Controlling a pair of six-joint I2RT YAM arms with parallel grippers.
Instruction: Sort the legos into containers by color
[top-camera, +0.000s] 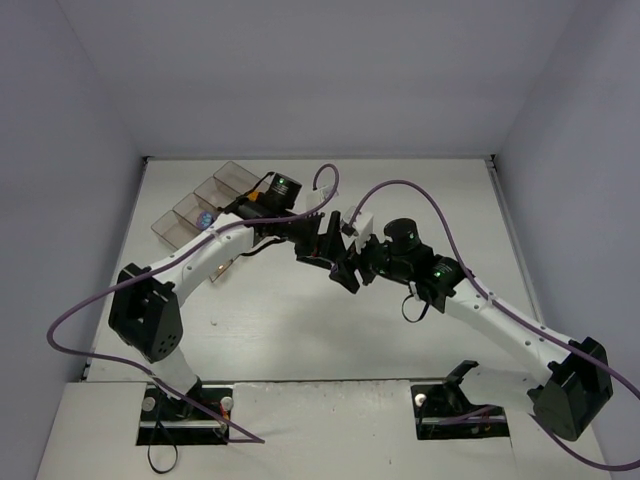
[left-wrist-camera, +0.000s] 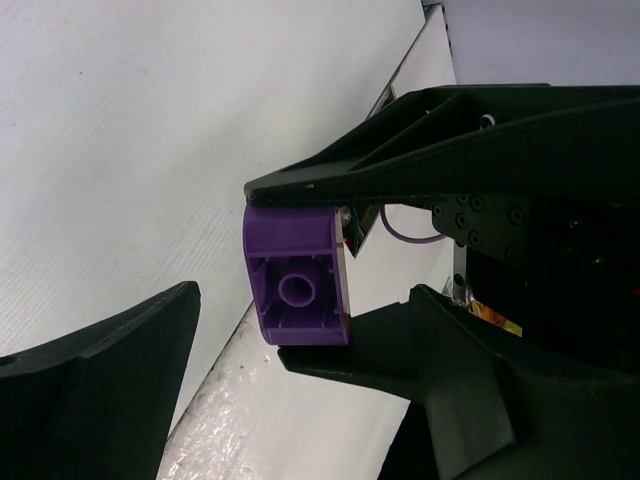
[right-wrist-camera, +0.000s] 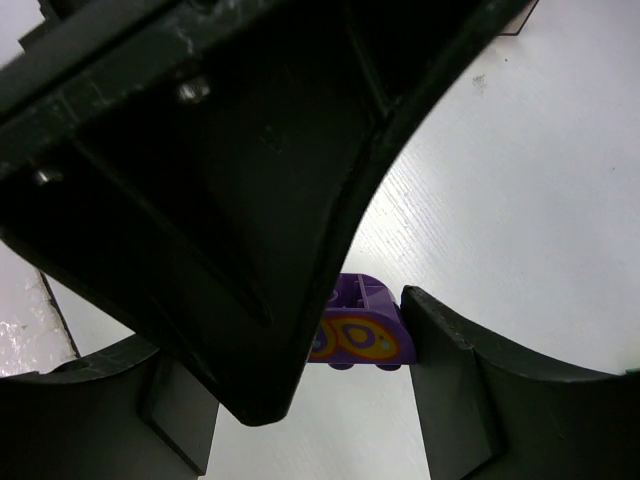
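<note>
The left hand (top-camera: 338, 262) and right hand (top-camera: 362, 258) interlock at centre, a finger of each filling the other's gap beside a purple lego (left-wrist-camera: 295, 290). The containers (top-camera: 205, 205) block the far left. The right side of the table (top-camera: 450, 200) lies open.

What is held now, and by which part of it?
A purple lego, pinched by two opposite sides between the right gripper's black fingers.

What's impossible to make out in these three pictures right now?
- Top view: the purple brick is hidden behind the grippers.
- Top view: the containers are partly covered by the left arm; contents too small to identify.
- Other legos: perhaps some in the containers, too small to be sure.
</note>
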